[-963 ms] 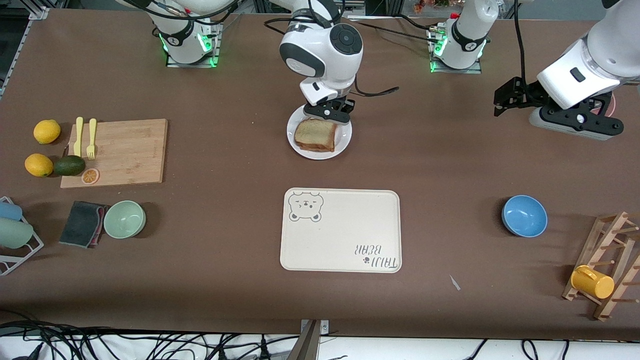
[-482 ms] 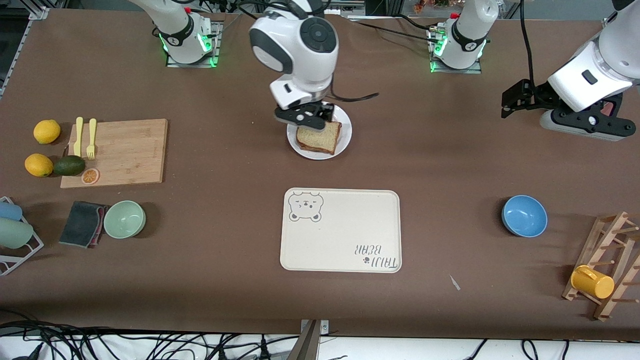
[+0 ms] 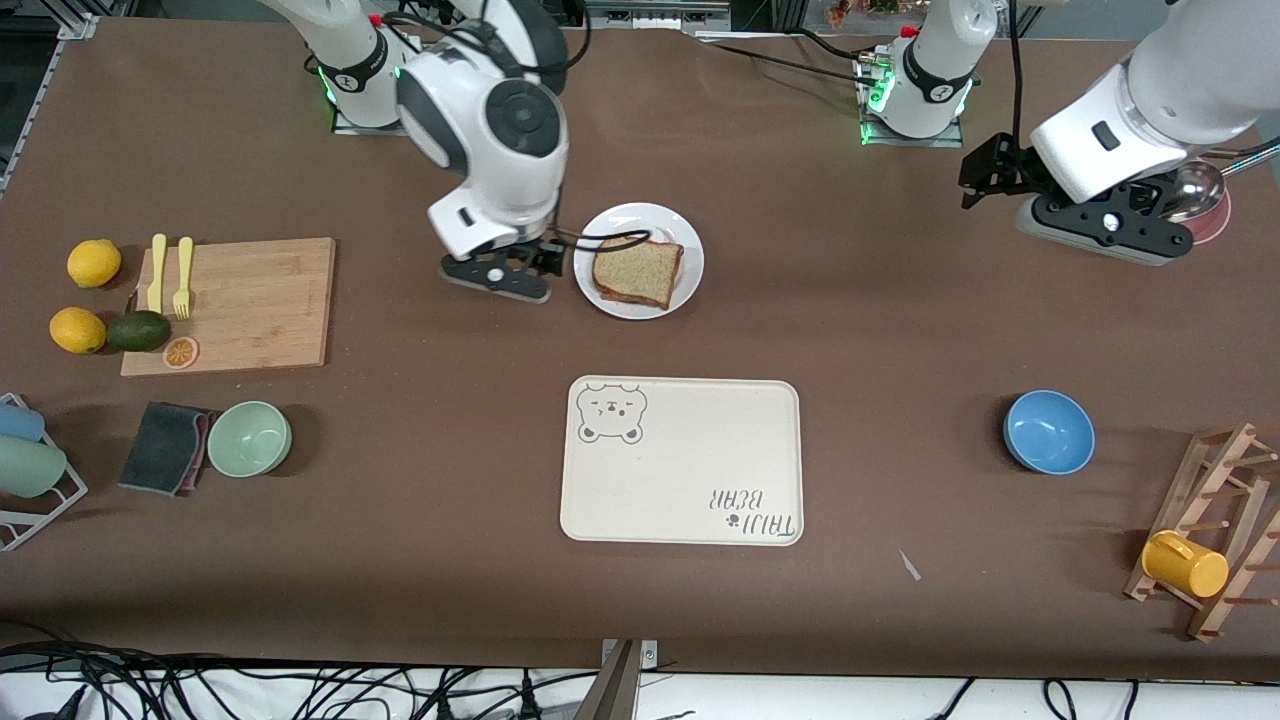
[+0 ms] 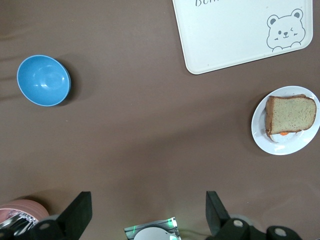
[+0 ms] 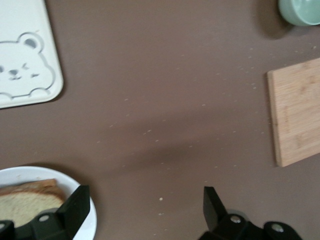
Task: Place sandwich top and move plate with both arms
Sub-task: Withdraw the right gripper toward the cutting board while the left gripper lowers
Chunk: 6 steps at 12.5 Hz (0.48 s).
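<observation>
Though trayless, plate point(image 3: 610, 222) (white) under sandwich top point(image 3: 637, 272).

Tan brown-crusted sandwich top point(image 3: 637, 271) lying flat on stacked sandwich, on round white plate point(image 3: 622, 222), farther than the cream tray.

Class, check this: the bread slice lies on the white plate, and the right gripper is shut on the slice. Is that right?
One part is wrong. The sandwich top does lie on the plate, but the right gripper is open and empty, over bare table beside the plate. The front view shows it.
</observation>
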Each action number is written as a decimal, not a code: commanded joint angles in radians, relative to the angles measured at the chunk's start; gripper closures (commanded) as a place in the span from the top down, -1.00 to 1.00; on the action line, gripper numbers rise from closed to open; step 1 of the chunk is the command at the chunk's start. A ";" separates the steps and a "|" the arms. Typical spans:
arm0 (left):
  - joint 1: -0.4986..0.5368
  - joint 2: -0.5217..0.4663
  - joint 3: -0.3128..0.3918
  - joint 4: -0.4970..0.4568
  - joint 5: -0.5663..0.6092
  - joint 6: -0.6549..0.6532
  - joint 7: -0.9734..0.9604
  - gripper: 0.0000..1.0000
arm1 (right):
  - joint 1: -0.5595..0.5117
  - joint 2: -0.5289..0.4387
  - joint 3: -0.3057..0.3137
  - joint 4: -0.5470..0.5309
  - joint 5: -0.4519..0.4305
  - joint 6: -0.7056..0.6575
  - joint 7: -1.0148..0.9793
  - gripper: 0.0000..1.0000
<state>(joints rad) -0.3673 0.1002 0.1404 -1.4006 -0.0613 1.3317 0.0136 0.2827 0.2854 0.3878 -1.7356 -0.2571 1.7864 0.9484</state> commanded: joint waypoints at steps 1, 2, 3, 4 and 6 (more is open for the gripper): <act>-0.002 0.004 0.004 0.023 0.023 -0.019 -0.007 1.00 | -0.098 -0.170 -0.045 -0.087 0.109 0.019 -0.132 1.00; 0.002 0.003 0.014 0.023 0.021 -0.019 -0.009 1.00 | -0.130 -0.213 -0.075 -0.102 0.137 0.019 -0.211 1.00; 0.005 0.001 0.016 0.023 0.020 -0.019 -0.009 1.00 | -0.164 -0.251 -0.104 -0.114 0.163 0.019 -0.291 1.00; 0.005 0.001 0.015 0.023 0.023 -0.019 -0.009 1.00 | -0.178 -0.288 -0.142 -0.120 0.177 0.013 -0.357 1.00; 0.005 0.001 0.014 0.023 0.025 -0.019 -0.006 1.00 | -0.194 -0.339 -0.222 -0.121 0.183 0.005 -0.459 1.00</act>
<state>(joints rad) -0.3631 0.1001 0.1586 -1.3996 -0.0613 1.3314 0.0106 0.1037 0.0207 0.2114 -1.8063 -0.1020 1.7847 0.5708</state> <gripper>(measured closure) 0.000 0.000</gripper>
